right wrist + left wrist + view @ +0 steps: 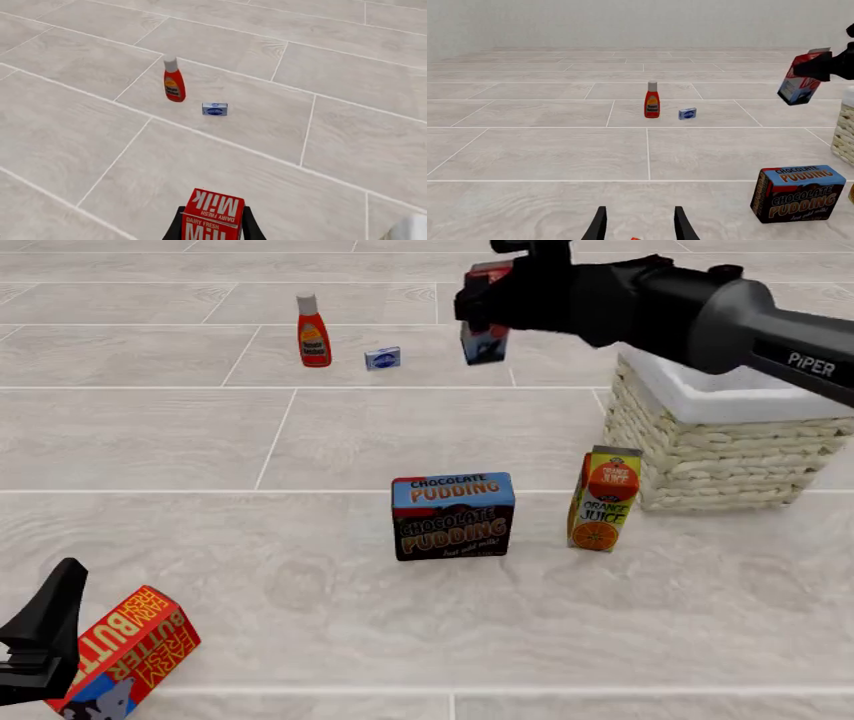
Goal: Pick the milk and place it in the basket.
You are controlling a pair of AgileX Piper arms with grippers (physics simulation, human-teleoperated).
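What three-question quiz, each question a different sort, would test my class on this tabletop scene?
1. True or false: the right gripper holds the milk above the table.
2. Which stands nearest the basket? A sauce bottle B orange juice carton C butter box
3. Fill in: the left gripper is ___.

Key: 1 true; 2 B; 3 open
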